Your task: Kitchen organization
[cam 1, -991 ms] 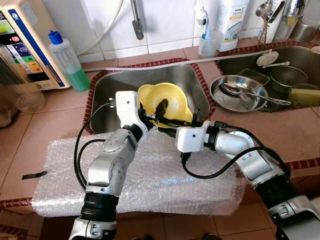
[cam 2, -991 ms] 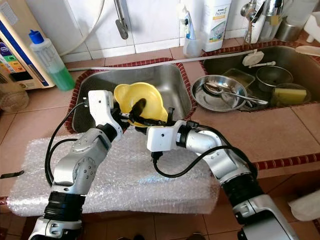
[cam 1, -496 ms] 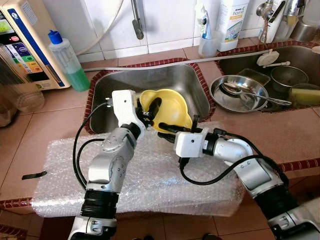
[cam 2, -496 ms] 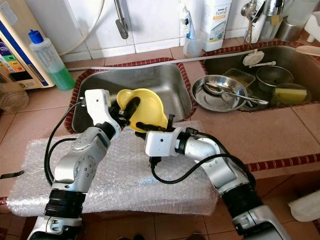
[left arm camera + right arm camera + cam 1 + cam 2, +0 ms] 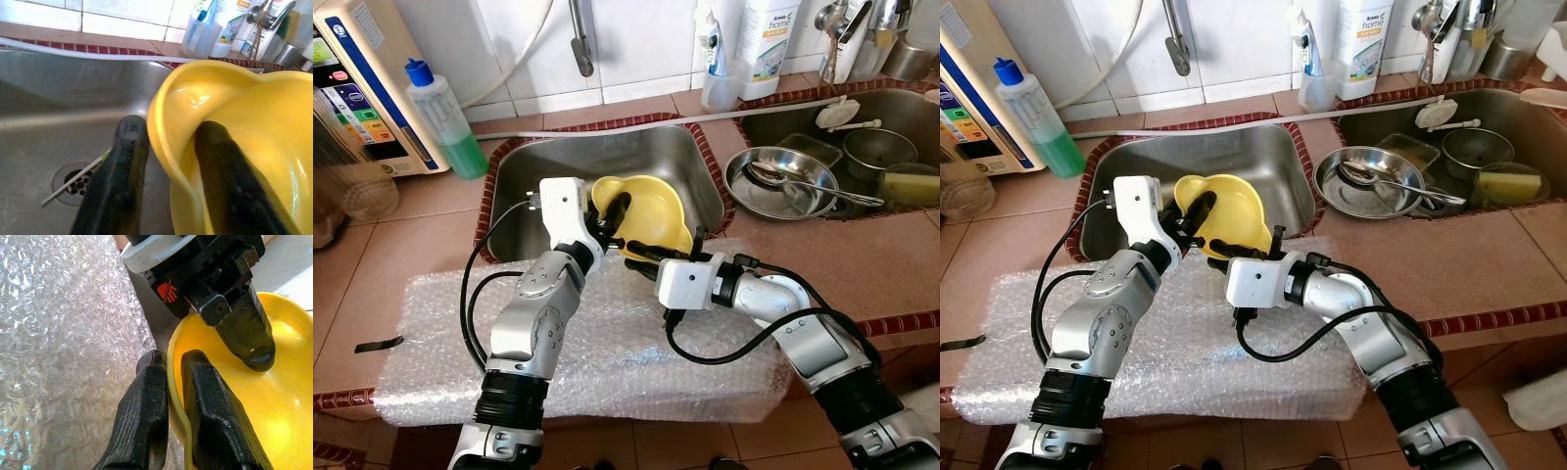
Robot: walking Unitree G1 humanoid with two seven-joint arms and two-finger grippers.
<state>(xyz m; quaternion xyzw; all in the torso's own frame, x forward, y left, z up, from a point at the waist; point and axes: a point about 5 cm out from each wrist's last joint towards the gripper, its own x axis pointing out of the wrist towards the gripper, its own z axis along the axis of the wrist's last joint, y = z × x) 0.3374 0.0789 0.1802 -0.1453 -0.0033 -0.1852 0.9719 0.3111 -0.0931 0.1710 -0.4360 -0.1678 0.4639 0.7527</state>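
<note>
A yellow bowl (image 5: 656,208) hangs tilted over the near edge of the left steel sink (image 5: 558,162). My left gripper (image 5: 613,213) is open around the bowl's left rim, one finger inside and one outside; the left wrist view shows that rim (image 5: 166,112) between the two fingers. My right gripper (image 5: 642,253) is shut on the bowl's near rim from the bubble wrap side. In the right wrist view its fingers (image 5: 146,396) pinch the yellow edge (image 5: 254,401), with the left gripper's finger resting inside the bowl.
Bubble wrap (image 5: 607,343) covers the counter in front of the sink. A green soap bottle (image 5: 445,122) and an appliance (image 5: 362,88) stand at the left. The right sink holds a steel plate with a spoon (image 5: 781,181) and a pot (image 5: 876,147). A faucet (image 5: 579,39) hangs above.
The bowl has drifted slightly right and toward the near sink edge, held by my right gripper only. My right wrist has come lower over the bubble wrap.
</note>
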